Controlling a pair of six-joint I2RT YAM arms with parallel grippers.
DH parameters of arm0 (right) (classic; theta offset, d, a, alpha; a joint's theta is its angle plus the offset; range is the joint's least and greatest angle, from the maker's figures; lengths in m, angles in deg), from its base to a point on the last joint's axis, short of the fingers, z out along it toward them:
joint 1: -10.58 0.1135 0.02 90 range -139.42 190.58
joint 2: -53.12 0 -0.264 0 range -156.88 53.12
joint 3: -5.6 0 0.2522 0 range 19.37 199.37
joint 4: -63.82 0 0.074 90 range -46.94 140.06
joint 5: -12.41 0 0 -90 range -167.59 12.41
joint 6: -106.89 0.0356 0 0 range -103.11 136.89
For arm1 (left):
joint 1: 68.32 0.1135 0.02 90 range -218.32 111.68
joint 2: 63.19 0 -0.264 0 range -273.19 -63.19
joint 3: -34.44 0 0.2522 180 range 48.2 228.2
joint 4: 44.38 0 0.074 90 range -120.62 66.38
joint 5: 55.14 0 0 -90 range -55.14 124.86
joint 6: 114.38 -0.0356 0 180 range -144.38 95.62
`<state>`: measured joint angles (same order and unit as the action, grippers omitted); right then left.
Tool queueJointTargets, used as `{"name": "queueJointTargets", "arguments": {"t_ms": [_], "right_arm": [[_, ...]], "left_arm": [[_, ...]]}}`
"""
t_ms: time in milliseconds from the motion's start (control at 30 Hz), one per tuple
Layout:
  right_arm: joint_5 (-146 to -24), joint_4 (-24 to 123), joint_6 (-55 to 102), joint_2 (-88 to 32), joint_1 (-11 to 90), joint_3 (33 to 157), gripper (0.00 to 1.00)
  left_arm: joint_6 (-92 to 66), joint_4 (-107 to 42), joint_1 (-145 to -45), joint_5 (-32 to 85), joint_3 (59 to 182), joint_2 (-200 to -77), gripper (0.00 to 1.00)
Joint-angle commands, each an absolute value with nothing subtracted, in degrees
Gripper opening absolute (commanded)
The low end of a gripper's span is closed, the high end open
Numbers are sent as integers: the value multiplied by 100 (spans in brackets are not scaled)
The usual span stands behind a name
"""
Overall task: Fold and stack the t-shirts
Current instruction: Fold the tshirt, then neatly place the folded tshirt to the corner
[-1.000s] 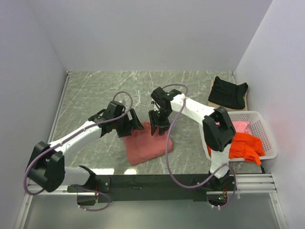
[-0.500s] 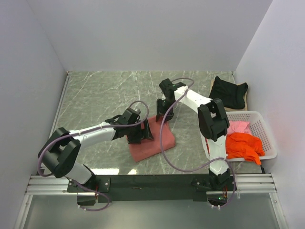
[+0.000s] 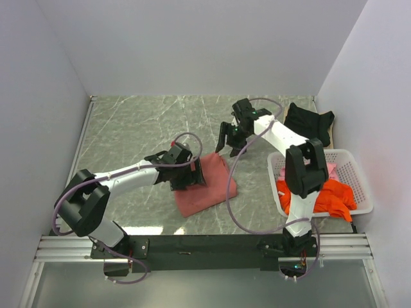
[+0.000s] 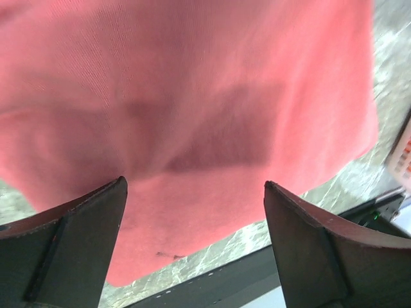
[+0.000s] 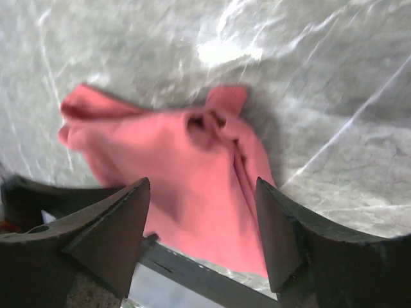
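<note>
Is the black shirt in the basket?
No, the black shirt lies outside the basket, past its far rim, while the orange shirt and pink shirt sit inside.

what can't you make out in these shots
- Red shirt: top view, the left arm covers part of it; left wrist view crops its top.
- Pink shirt: top view, mostly hidden behind the right arm, inside the basket.
- Black shirt: top view, too small to judge its folds.
- Right wrist view: blur smears the red shirt's folds.
</note>
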<state>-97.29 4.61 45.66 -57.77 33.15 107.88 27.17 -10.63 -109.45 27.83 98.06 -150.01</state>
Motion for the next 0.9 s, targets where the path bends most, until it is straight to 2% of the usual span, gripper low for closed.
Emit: {"name": "queueJointTargets", "arguments": {"t_ms": [0,267,600,867], "right_arm": [[-10298,926,4133,-5271,3247,10077,74],[-11151,1903,3939,-4813,3001,8548,75],[-11301,2264,3684,-5305,3009,8397,75],[-11116,2580,3684,-5507,3440,8063,79]], "left_arm": [[2694,-602,-10946,3345,10233,-14704,93],[2809,-416,-10735,3301,9954,-14932,92],[2783,-750,-10673,3134,9434,-15406,90],[2756,-1032,-10664,2941,9258,-15705,88]]}}
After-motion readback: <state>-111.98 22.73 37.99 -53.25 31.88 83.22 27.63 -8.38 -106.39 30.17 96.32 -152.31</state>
